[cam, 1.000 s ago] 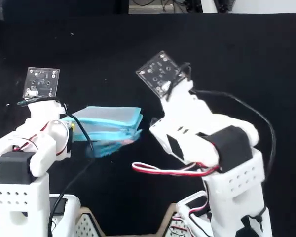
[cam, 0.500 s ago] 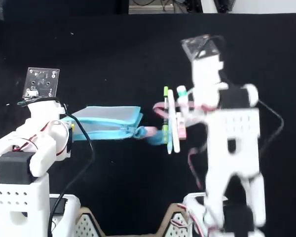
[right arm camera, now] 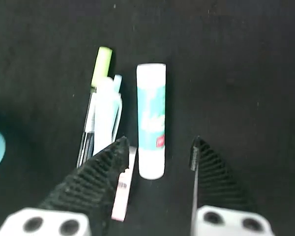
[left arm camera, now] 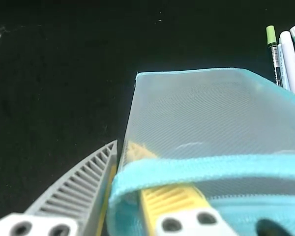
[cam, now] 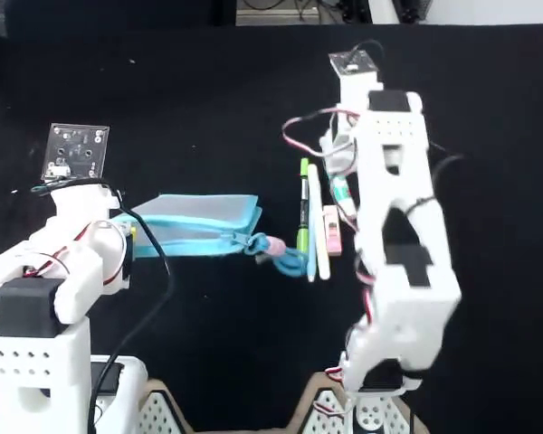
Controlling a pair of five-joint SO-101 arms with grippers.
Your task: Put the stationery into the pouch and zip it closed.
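The pouch (cam: 197, 222), one teal mesh case, lies on the black worktop (cam: 163, 99) with one end in the left tool (cam: 127, 237) and the other end pointing toward the right tool (right arm camera: 158, 145). The left tool is clenched on the pouch rim. In the left wrist view, its yellow-padded finger (left arm camera: 160, 196) shows through the mesh inside the pouch mouth, and the grey ribbed finger (left arm camera: 83, 182) sits outside the wall. A zipper pull (cam: 281, 254) with a pink and blue loop trails from the pouch end farthest from the left tool.

Five stationery items lie side by side on the worktop outside the pouch, between the zipper pull and the right arm:
- one green pen (cam: 302, 206), nearest the pouch;
- one white pen (cam: 313, 226), touching the green pen;
- one thin light-blue pen, against the white pen;
- one small pink piece (cam: 331, 230), just beside the white pen;
- one teal-and-white glue stick (right arm camera: 151, 118), farthest from the pouch.

The right tool hangs above the items, released, with its two black ribbed fingers (right arm camera: 96, 174) spread to either side of the glue stick and apart from it.
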